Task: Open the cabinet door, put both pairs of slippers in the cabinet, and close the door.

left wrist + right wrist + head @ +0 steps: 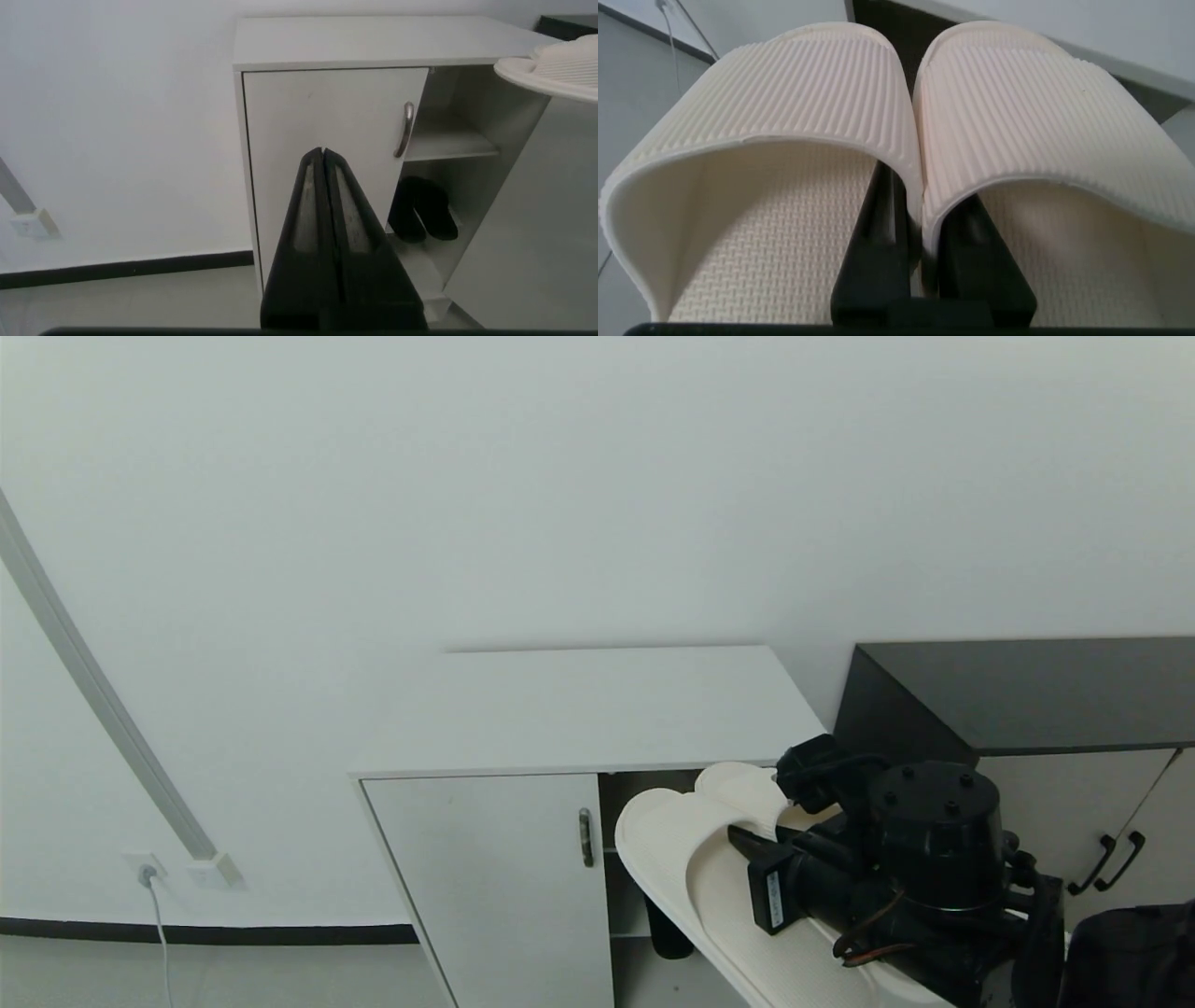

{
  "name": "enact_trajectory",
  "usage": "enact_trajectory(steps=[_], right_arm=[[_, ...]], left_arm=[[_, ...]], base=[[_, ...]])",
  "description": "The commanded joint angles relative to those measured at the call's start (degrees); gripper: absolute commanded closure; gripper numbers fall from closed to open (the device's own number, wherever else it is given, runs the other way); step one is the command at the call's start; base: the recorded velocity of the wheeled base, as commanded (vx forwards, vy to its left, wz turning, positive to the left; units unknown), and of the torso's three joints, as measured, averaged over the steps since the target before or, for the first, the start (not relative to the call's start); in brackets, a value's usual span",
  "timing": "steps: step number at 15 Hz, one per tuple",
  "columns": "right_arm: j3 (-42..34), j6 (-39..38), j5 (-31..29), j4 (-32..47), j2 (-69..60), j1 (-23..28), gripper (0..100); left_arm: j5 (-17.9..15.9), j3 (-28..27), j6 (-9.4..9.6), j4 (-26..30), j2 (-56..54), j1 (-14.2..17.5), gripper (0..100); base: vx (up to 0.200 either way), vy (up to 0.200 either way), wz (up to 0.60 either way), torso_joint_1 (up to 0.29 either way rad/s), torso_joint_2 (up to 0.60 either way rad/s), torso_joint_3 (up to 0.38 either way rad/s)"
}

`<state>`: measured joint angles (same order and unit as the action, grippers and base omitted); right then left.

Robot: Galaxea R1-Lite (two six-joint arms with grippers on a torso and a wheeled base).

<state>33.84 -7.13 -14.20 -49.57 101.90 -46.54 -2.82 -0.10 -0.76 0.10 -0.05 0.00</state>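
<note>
Clamping cream slippers [672, 859], the right gripper [913, 224] half-hides the open cabinet [579, 709]; the left gripper [322, 154] sits fingers-together.

Head view above cabinet [579, 709], left wrist facing it

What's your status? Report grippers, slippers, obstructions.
Left gripper shut, empty. Right gripper shut on cream slippers at open cabinet. Black slippers inside. Opening looks clear.

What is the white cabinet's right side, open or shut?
Open: the white cabinet shows its inner shelf and dark slippers inside.
</note>
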Motion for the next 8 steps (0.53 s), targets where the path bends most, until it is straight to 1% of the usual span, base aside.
enact_trajectory(steps=[1,8], right_arm=[[0.00,0.01,-0.04,0.00,0.14,-0.04,100],[-0.18,0.01,0.05,-0.79,0.76,-0.04,100]], left_arm=[[0.00,0.01,-0.04,-0.01,0.05,0.00,100],[0.00,0.01,-0.04,-0.01,0.05,0.00,100]], base=[[0.000,0.000,0.00,-0.217,0.54,0.300],[0.000,0.000,0.00,-0.223,0.54,0.321]])
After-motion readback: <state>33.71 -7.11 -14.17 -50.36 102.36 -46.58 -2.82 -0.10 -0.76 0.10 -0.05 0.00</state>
